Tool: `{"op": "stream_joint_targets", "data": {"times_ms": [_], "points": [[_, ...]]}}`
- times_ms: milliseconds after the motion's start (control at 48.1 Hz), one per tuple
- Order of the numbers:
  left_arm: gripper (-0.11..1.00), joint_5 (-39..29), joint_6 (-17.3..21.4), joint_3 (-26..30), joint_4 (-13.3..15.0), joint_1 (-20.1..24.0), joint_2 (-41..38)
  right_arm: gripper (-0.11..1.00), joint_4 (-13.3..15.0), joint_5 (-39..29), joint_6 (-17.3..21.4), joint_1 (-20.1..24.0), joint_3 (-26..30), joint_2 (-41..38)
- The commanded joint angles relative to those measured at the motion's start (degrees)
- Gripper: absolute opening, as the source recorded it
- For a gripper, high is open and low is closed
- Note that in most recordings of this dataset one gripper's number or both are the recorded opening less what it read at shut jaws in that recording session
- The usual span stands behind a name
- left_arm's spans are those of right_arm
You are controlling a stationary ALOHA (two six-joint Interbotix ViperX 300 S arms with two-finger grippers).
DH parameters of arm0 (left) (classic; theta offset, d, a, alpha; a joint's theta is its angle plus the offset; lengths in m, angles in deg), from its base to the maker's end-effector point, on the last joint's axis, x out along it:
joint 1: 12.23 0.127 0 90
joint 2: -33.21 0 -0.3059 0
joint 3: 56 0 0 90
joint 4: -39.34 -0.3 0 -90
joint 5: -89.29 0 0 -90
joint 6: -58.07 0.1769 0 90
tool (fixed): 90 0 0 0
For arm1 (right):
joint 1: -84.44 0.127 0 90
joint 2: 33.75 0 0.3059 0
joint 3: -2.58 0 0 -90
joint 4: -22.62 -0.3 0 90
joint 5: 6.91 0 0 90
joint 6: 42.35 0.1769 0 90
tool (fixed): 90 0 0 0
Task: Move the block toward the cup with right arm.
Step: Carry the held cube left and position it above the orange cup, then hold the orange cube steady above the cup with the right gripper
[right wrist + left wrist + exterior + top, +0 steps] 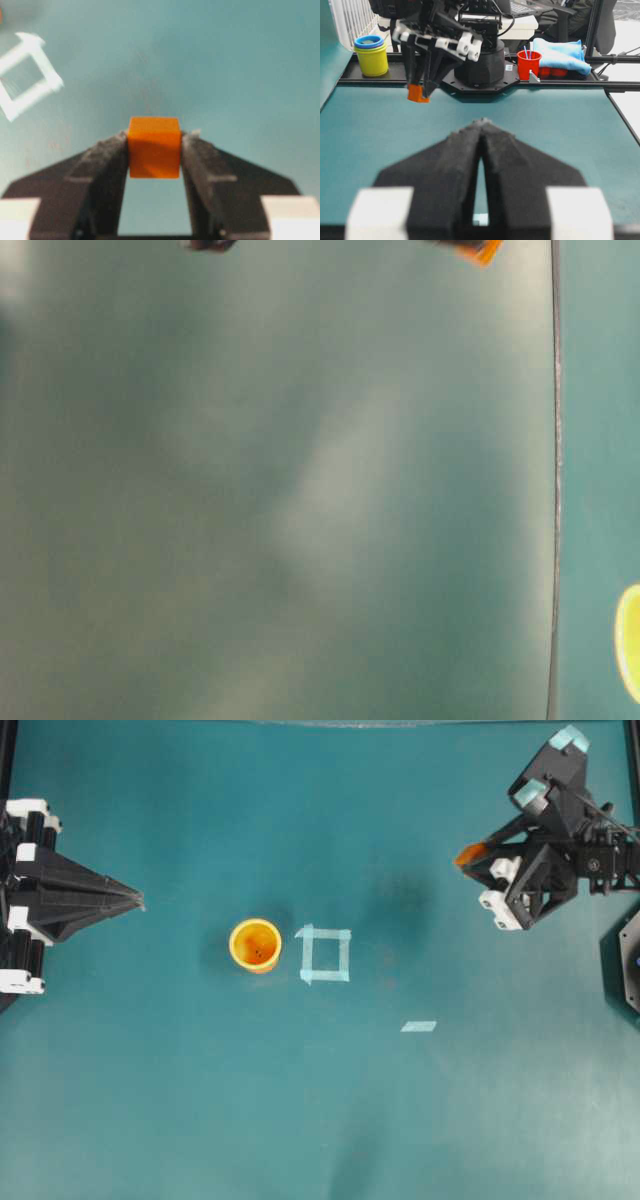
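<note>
**Right hand holds the orange block in the air, well away from the cup**

We see a teal bench [180,1120] from above. The right hand [470,857] sits at the upper right of the overhead view, raised off the surface. It is clenched on the block [153,147], a small orange cube pinched between its 2 black fingers [102,165]. From the left wrist camera the block [418,93] hangs clear above the bench, at the tips of the right hand [420,90].

The cup [255,944], round and yellow-orange, stands upright near the middle of the bench, well apart from the block [468,856]. Just beside the cup, on the side toward the right hand, lies a square outline of pale tape [325,954]. A short strip of pale tape [418,1026] lies farther toward the right.

The left hand [138,898] rests at the left edge, pointing toward the cup. Its 2 fingers [455,165] are closed together with nothing between them.
</note>
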Motion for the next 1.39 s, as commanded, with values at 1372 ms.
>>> {"op": "stream_joint_targets", "data": {"times_ms": [1372], "points": [[0.00,0.6,0.0,1.8,-0.1,0.1,-0.4,0.39,2.7,16.5,-8.4,9.0,36.2,-30.9]]}}
